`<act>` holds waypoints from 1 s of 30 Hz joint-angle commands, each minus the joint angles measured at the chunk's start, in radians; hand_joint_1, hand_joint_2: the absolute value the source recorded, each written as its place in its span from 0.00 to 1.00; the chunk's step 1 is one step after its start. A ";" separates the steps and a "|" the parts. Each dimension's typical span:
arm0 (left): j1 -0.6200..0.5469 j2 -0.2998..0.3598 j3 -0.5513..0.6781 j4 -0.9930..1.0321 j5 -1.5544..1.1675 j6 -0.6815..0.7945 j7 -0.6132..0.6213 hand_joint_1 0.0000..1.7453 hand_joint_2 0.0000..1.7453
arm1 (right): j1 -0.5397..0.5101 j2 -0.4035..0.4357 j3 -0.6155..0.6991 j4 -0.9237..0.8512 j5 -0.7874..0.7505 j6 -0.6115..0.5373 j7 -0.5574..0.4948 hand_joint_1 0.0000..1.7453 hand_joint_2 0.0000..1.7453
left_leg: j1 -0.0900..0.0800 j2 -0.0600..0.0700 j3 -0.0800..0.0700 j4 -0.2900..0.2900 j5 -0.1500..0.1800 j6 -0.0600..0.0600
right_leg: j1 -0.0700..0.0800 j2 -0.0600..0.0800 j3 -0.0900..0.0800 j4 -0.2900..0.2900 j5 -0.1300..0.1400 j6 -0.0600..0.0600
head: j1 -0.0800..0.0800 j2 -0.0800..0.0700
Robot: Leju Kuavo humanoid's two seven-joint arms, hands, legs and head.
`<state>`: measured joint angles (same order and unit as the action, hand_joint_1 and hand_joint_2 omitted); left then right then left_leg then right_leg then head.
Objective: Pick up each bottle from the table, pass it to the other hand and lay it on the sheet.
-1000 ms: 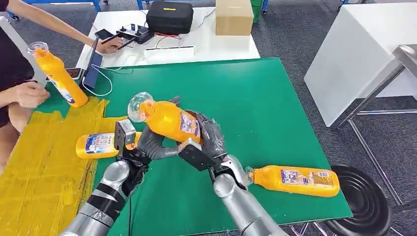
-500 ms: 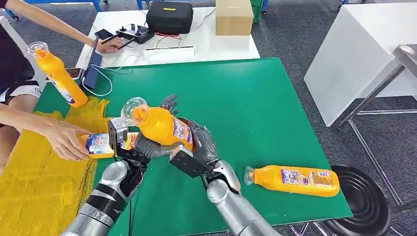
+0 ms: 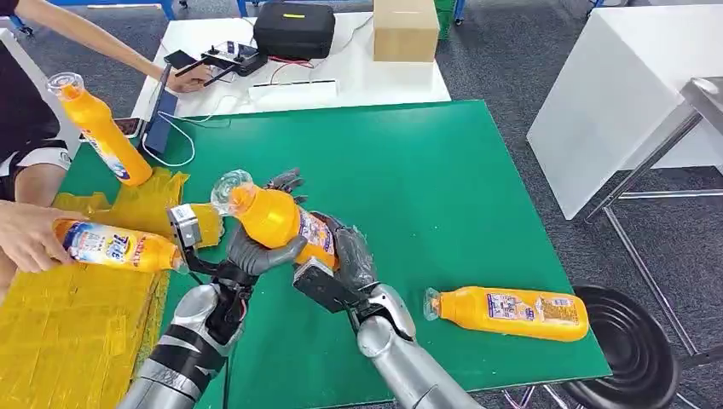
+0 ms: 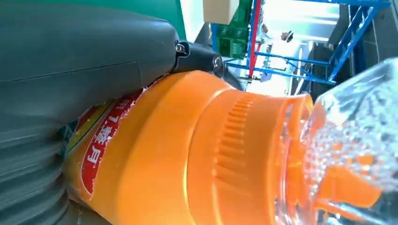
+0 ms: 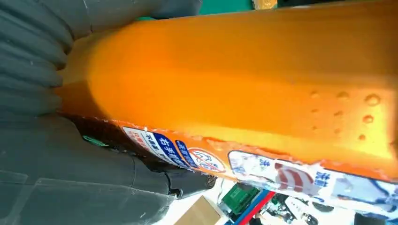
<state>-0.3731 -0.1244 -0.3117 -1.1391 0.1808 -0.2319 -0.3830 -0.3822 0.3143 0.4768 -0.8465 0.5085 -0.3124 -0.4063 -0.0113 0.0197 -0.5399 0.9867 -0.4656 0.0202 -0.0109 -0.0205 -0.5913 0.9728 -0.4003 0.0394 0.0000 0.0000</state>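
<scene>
Both robot hands meet above the green table [image 3: 443, 162], near the middle of its front half, around one orange bottle [image 3: 277, 217]. The bottle is tilted, its clear cap pointing up toward the table's left side. The left hand [image 3: 256, 247] grips it from below near the neck, its fingers [image 3: 286, 181] curled around the far side of the bottle. The right hand [image 3: 345, 256] wraps its fingers around the labelled lower body, so both hands are clamped on the same bottle, which is lifted off the table.

A second bottle [image 3: 510, 312] lies on its side near the table's front right corner. The yellow sheet [image 3: 77, 315] covers the table's front left part. Over its edge a person's hand [image 3: 26, 239] holds a third bottle [image 3: 115, 245] horizontally. A fourth bottle [image 3: 101, 129] stands at the table's left edge, its base near the sheet.
</scene>
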 commanded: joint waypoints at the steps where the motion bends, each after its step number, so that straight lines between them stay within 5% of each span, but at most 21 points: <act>1: -0.045 -0.014 -0.011 0.034 -0.024 0.012 -0.002 1.00 1.00 | -0.028 -0.018 0.047 0.072 -0.001 0.006 -0.013 1.00 1.00 | 0.004 -0.003 0.003 0.001 -0.002 -0.003 | 0.003 0.001 0.005 -0.001 -0.001 -0.002 | 0.000 0.000; 6: -0.049 -0.015 -0.026 0.049 -0.046 0.027 -0.006 1.00 1.00 | -0.023 -0.023 0.040 0.036 -0.007 0.004 -0.013 1.00 1.00 | 0.002 -0.003 0.002 0.001 -0.001 -0.002 | 0.002 0.000 0.003 -0.001 -0.001 -0.001 | 0.000 0.000; 7: -0.050 -0.014 -0.028 0.050 -0.055 0.032 -0.008 1.00 1.00 | -0.018 -0.024 0.032 0.016 -0.020 0.006 -0.017 0.92 1.00 | 0.001 -0.002 0.001 0.000 -0.001 -0.001 | 0.001 0.000 0.002 0.000 -0.001 -0.001 | 0.000 0.000; 8: -0.048 -0.012 -0.029 0.047 -0.064 0.039 -0.010 1.00 1.00 | -0.011 -0.026 0.020 -0.011 -0.036 0.002 -0.022 0.22 1.00 | 0.002 -0.003 0.002 0.001 -0.001 -0.002 | 0.002 0.000 0.003 -0.001 -0.001 -0.001 | 0.000 0.000; 9: -0.046 -0.009 -0.030 0.045 -0.073 0.046 -0.011 1.00 1.00 | -0.001 -0.031 0.007 -0.049 -0.052 -0.007 -0.030 0.00 1.00 | 0.002 -0.003 0.001 0.001 -0.001 -0.002 | 0.002 0.000 0.002 -0.001 -0.001 -0.001 | 0.000 0.000; 10: -0.045 -0.002 -0.036 0.041 -0.095 0.062 -0.011 1.00 1.00 | 0.009 -0.046 -0.003 -0.107 -0.071 -0.001 -0.029 0.00 1.00 | 0.001 -0.003 0.001 0.000 0.000 -0.001 | 0.001 -0.001 0.001 0.000 -0.001 -0.001 | 0.000 0.000; 11: -0.045 0.004 -0.042 0.035 -0.141 0.102 -0.016 1.00 1.00 | 0.019 -0.062 -0.007 -0.162 -0.080 0.005 -0.026 0.00 0.00 | 0.001 -0.003 0.001 0.000 0.000 -0.001 | 0.001 -0.001 0.001 0.000 0.000 -0.001 | 0.000 0.000; 15: -0.045 0.025 -0.032 -0.017 -0.346 0.293 -0.021 1.00 1.00 | 0.080 -0.119 -0.033 -0.385 -0.102 0.033 0.006 0.00 0.00 | 0.003 -0.005 0.001 0.002 -0.002 -0.002 | 0.003 -0.002 0.003 0.000 -0.002 -0.001 | 0.000 0.000; 18: -0.054 0.044 -0.005 -0.039 -0.708 0.577 0.046 1.00 1.00 | 0.132 -0.141 -0.051 -0.523 -0.112 0.046 -0.008 0.00 0.00 | 0.002 -0.004 0.000 0.001 -0.001 -0.001 | 0.001 -0.001 0.001 0.000 -0.001 -0.001 | 0.000 0.000; 28: -0.134 0.095 0.113 0.113 -1.092 0.765 0.167 1.00 1.00 | 0.183 -0.169 -0.060 -0.679 -0.118 0.045 -0.017 0.00 0.00 | 0.002 -0.002 0.001 0.001 -0.001 -0.002 | 0.002 0.001 0.002 0.000 -0.001 -0.001 | 0.000 0.000; 29: -0.134 0.095 0.113 0.113 -1.092 0.765 0.167 1.00 1.00 | 0.183 -0.169 -0.060 -0.679 -0.118 0.045 -0.017 0.00 1.00 | 0.001 -0.002 0.000 0.000 0.000 -0.001 | 0.001 0.000 0.000 0.000 0.000 -0.001 | 0.000 0.000; 30: -0.148 0.109 0.111 0.150 -1.227 0.814 0.245 1.00 1.00 | 0.179 -0.170 -0.057 -0.676 -0.122 0.041 -0.032 0.00 1.00 | 0.002 -0.003 0.001 0.001 -0.001 -0.002 | 0.002 0.000 0.002 0.000 -0.001 -0.001 | 0.000 0.000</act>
<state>-0.4294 -0.0641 -0.2521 -1.1452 -0.8958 0.5291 -0.2201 -0.2100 0.1980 0.4334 -1.4230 0.3979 -0.2716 -0.4219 -0.0113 0.0199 -0.5402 0.9867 -0.4656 0.0201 -0.0107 -0.0200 -0.5923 0.9728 -0.4002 0.0393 0.0000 0.0000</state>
